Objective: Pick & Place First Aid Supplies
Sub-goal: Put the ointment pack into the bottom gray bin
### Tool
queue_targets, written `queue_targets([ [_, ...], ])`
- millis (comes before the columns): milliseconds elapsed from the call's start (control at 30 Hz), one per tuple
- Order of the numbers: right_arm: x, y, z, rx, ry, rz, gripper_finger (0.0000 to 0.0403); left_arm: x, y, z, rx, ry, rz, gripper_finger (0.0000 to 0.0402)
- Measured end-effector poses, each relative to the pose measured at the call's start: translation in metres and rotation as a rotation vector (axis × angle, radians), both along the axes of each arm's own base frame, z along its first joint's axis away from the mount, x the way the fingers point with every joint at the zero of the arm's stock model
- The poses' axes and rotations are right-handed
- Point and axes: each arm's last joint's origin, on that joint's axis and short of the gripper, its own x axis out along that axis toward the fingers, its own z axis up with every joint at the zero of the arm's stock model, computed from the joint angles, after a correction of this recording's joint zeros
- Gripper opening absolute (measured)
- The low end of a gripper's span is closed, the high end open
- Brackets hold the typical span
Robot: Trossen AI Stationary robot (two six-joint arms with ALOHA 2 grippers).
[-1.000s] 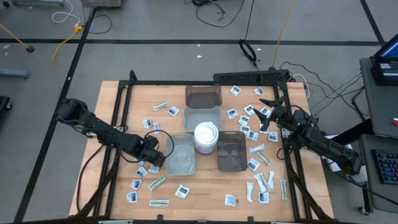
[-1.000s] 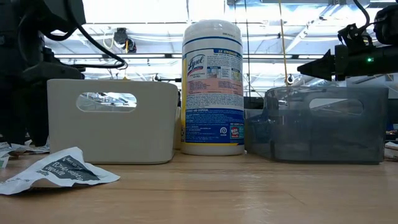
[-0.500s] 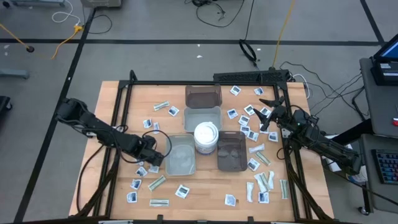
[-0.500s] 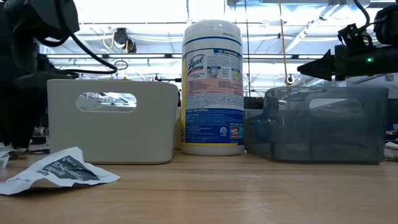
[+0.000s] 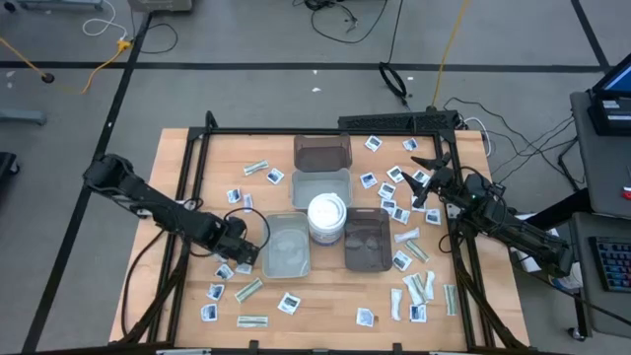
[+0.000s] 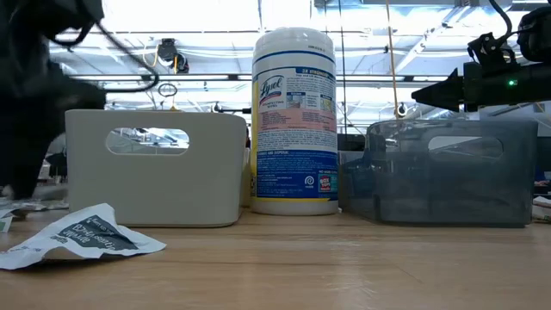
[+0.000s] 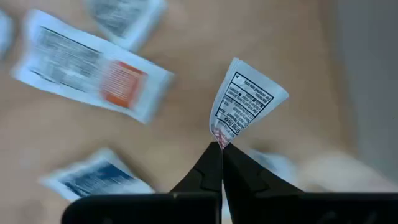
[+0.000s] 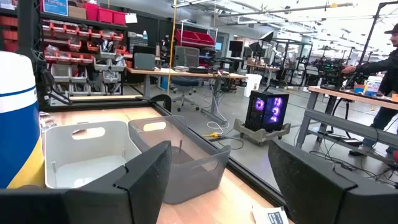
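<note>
First aid supplies lie scattered over the wooden table (image 5: 197, 168): square white packets and narrow pale strips, mostly left of and right of the trays. My left gripper (image 5: 244, 252) hangs over the packets just left of the grey tray (image 5: 288, 247), pointing steeply down, shut on one small white printed packet (image 7: 244, 99). Other packets (image 7: 87, 65) lie blurred on the wood beneath it. My right gripper (image 5: 426, 179) waits open above the table's right side, nothing between its fingers (image 8: 143, 177). My left gripper (image 7: 221, 148) pinches the white packet by one narrow corner (image 7: 219, 137) between the very ends of its two fingers, coming from above. The packet stands out past the fingertips, slightly curled. It looks clear of the wood, though I cannot tell for certain.
A round white tub (image 5: 326, 217) stands mid-table between the grey tray and a dark translucent tray (image 5: 367, 240). A light tray (image 5: 322, 187) and a dark one (image 5: 322, 152) sit behind it. A crumpled packet (image 6: 77, 237) lies at the near left.
My left arm has shifted slightly over the packets left of the grey tray, and its wrist has rolled a little. The right arm has kept still.
</note>
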Motion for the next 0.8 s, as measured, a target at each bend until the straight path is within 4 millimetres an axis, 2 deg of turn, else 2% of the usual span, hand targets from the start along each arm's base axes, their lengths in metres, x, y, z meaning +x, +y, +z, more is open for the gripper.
queue_targets([
  [200,0.000,0.000,0.000,0.000,0.000,0.000,0.0263,-0.007,0.003,0.025,-0.047,-0.039,0.017,0.0002],
  [600,0.000,0.000,0.000,0.000,0.000,0.000,0.0263,-0.026,0.011,0.095,-0.006,0.074,0.017,0.0001],
  [800,0.000,0.000,0.000,0.000,0.001,0.000,0.0263,-0.028,0.012,0.120,-0.002,0.080,0.017,0.0001],
])
